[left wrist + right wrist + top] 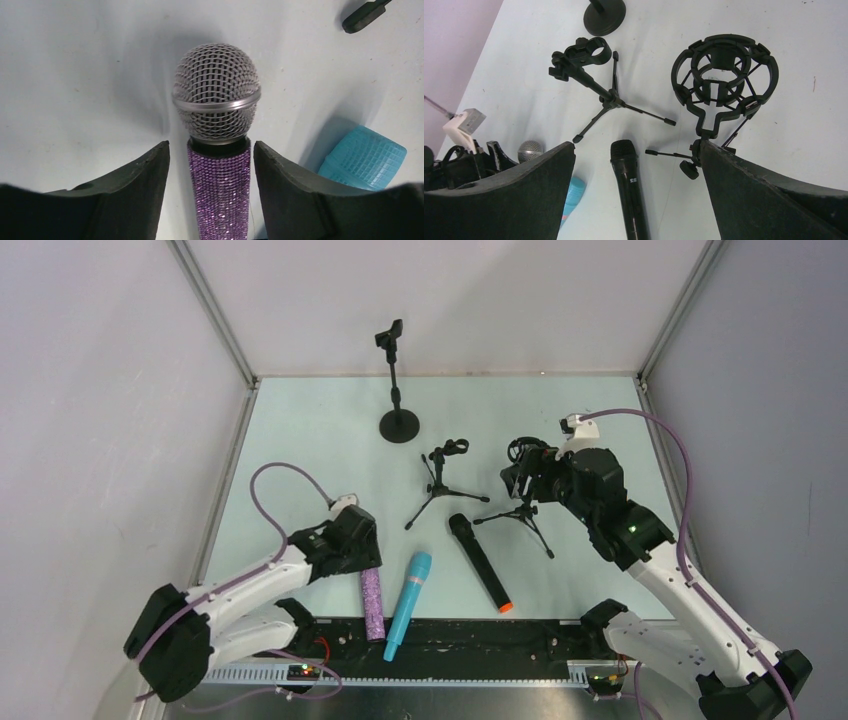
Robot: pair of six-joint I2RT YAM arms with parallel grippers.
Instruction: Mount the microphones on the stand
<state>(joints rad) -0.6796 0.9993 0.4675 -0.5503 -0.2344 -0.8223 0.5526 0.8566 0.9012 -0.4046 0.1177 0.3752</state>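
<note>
Purple microphone point(218, 195), between jaws of left tool point(211, 150)

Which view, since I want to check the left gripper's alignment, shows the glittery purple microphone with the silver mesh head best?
Left wrist: the glittery purple microphone fills the frame, the open left gripper straddling it. Top external shows only its body, head hidden under that gripper. Right wrist catches just the mesh head.

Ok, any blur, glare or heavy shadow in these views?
Top external: even light, sharp, no glare. Left wrist: purple microphone crisp, soft shadow on the table beside its head. Right wrist: shock-mount stand sharp, fingers dark, featureless.
</note>
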